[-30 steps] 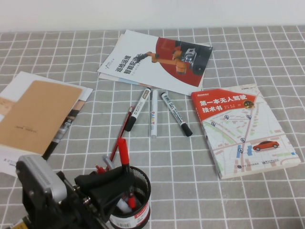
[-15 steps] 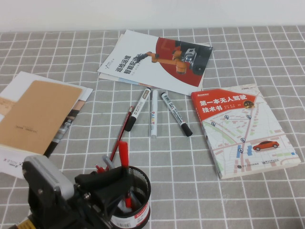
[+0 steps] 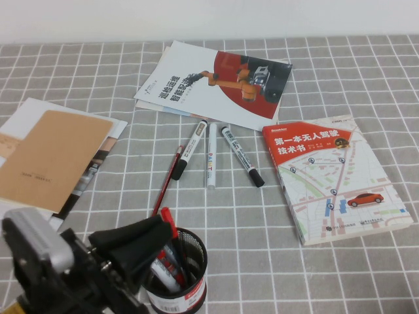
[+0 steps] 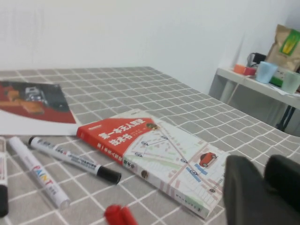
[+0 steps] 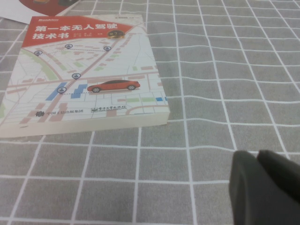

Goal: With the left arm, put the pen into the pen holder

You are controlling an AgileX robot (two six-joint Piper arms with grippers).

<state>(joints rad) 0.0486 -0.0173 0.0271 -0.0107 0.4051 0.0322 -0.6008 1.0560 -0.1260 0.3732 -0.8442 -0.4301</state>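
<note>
At near left my left gripper [image 3: 147, 245] hangs unclenched over the pen holder [image 3: 178, 275]; the pen [image 3: 171, 252] leans inside. I lift straight up, avoiding the rim. My right gripper [image 5: 262, 187], clenched, idles near right.

Your left arm sat low at the near-left corner of the high view, its grey block housing nearest the camera and the black wrist angled up and to the right. The left gripper [image 3: 147, 239] reached over the near-left rim of the pen holder [image 3: 190, 288], its fingers [image 4: 251, 197] parted by a narrow gap in the left wrist view and pointing about level. Your right arm did not show in the high view; the right gripper [image 5: 260, 180] appeared only in its own wrist view, hovering above the worktop [image 5: 211, 93] with its fingers pressed together.
</note>
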